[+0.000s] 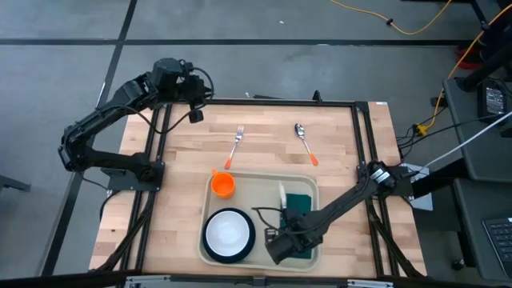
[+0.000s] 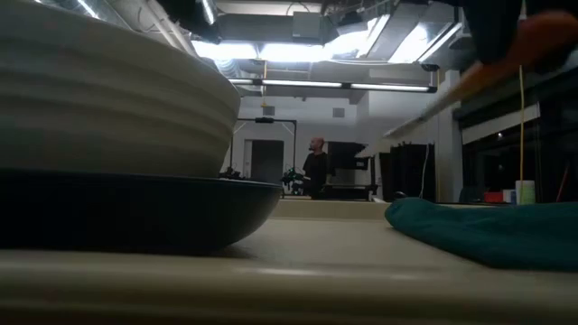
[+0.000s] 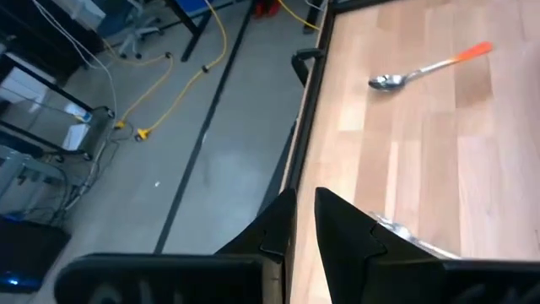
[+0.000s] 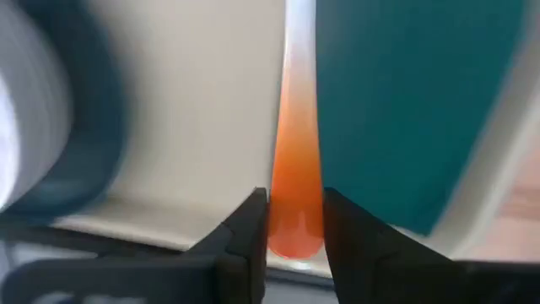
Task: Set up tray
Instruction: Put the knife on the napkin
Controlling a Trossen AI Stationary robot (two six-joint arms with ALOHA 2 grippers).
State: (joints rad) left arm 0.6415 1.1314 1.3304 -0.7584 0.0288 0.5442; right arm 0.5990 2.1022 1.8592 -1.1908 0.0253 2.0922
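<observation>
The cream tray (image 1: pixel 260 186) lies at the table's near middle. On it are an orange cup (image 1: pixel 222 185), a white bowl (image 1: pixel 229 232) on a dark teal plate (image 2: pixel 135 212), and a dark green napkin (image 1: pixel 301 203). My right gripper (image 1: pixel 280 238) is over the tray's near part, beside the napkin, shut on an orange-handled utensil (image 4: pixel 295 169). Its pale blade (image 1: pixel 282 192) runs along the napkin's left edge. My left gripper (image 1: pixel 194 112) waits shut over the table's far left edge. A fork (image 1: pixel 234 146) and a spoon (image 1: pixel 305 142) lie on the bare wood. My right gripper pinches the free end of the utensil's orange handle (image 4: pixel 295 224) between its two fingers (image 4: pixel 249 228), lying along the utensil. In the low view the handle (image 2: pixel 542 36) is raised above the napkin (image 2: pixel 488 230) and the blade slants down. Whether the tip touches the tray cannot be told.
The spoon (image 3: pixel 426 69) and fork both have orange handles and lie beyond the tray's far rim. A black frame (image 1: pixel 264 102) edges the table. A person (image 2: pixel 316 167) stands far back in the room. Bare wood shows to the tray's left and right.
</observation>
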